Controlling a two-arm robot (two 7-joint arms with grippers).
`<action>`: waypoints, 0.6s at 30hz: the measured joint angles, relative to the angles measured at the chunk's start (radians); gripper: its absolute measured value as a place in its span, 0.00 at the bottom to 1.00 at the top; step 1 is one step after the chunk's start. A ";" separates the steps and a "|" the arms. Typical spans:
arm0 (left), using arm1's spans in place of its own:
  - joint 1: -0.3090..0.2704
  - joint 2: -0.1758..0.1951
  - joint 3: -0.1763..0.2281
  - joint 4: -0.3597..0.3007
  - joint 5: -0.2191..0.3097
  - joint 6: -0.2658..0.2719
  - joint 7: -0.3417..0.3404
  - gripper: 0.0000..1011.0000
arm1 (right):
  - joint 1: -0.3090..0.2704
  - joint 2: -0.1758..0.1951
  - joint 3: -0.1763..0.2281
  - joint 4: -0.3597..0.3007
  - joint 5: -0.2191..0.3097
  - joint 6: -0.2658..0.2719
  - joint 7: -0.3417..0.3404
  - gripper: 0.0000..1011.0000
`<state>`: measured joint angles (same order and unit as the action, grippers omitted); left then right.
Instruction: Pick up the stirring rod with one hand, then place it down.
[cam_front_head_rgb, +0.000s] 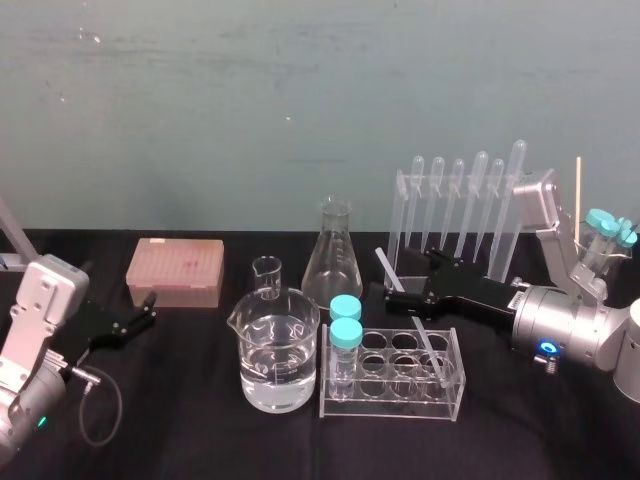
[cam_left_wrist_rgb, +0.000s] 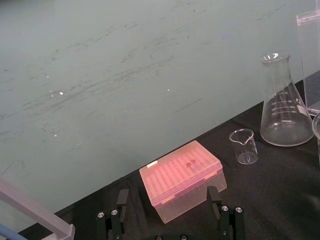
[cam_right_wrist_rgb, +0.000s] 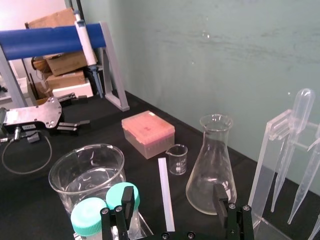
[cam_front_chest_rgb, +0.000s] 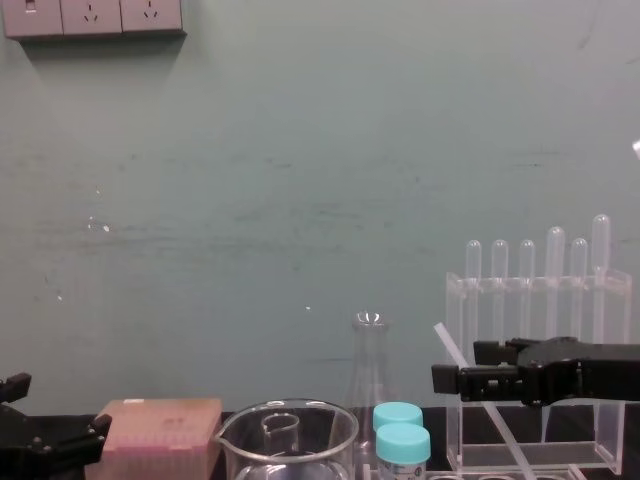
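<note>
Head view shows the rod (cam_front_head_rgb: 430, 350) leaning in the rack (cam_front_head_rgb: 390, 410), its low end down in a hole and its top end tilted toward the flask (cam_front_head_rgb: 333, 262). The right gripper (cam_front_head_rgb: 395, 285) hangs over the rack. Its fingers (cam_right_wrist_rgb: 128, 196) are spread wide with the rod between them, not touching. The left gripper (cam_front_head_rgb: 143, 316) sits by the pink box (cam_front_head_rgb: 175, 270), spread wide too.

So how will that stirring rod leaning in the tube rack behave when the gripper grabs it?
The stirring rod looks thin and straight, so probably stiff and light. Its smooth surface might slip in the open right gripper around it. Leaning in the tube rack, it could swing if nudged.
</note>
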<state>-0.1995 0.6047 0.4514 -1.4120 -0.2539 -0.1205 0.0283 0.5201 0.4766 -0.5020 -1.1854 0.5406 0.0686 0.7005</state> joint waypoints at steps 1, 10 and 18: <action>0.000 0.000 0.000 0.000 0.000 0.000 0.000 0.99 | 0.002 0.000 -0.002 0.003 0.000 0.004 0.002 0.99; 0.000 0.000 0.000 0.000 0.000 0.000 0.000 0.99 | 0.000 0.000 0.000 0.000 0.000 0.001 0.001 0.99; 0.000 0.000 0.000 0.000 0.000 0.000 0.000 0.99 | -0.002 0.000 0.002 -0.002 0.000 -0.003 0.000 0.95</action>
<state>-0.1995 0.6047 0.4514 -1.4119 -0.2539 -0.1205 0.0283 0.5184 0.4770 -0.4997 -1.1876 0.5403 0.0658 0.7003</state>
